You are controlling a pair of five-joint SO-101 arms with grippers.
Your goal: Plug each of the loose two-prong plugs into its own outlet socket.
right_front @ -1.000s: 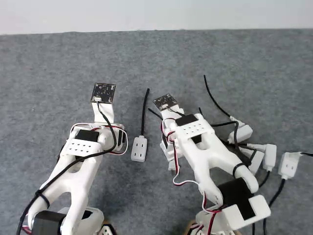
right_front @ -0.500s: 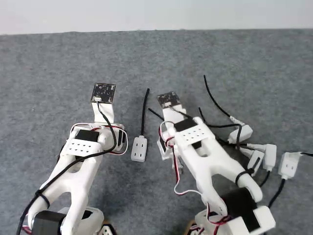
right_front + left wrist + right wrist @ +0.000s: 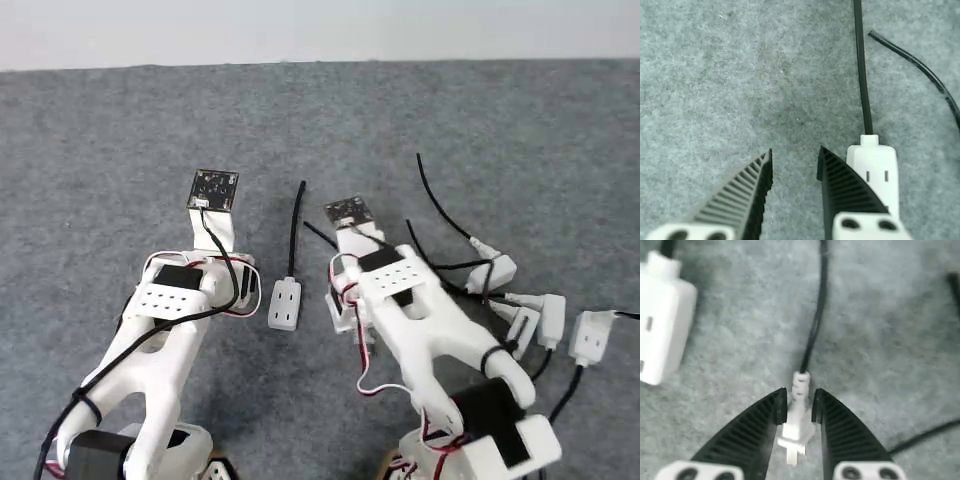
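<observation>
A white outlet socket [image 3: 285, 304] with a black cord [image 3: 297, 225] lies on the grey carpet between the two arms. In the left wrist view my left gripper [image 3: 794, 157] is open over bare carpet, and this socket [image 3: 875, 172] lies just beside one finger. My right gripper [image 3: 799, 397] is partly open around a small white two-prong plug [image 3: 796, 427], whose black cord [image 3: 815, 320] runs away from the fingers. The same socket [image 3: 662, 340] lies a short way off to the side of that plug. In the high view both grippers are hidden under their arms.
To the right of the right arm [image 3: 420, 310] lies a tangle of white plugs and sockets [image 3: 530, 318] with black cords, plus a separate white socket [image 3: 590, 337] at the far right. The carpet farther back is bare up to the white wall.
The right arm has turned a little, and its gripper has opened slightly. The left arm and the middle socket have not moved.
</observation>
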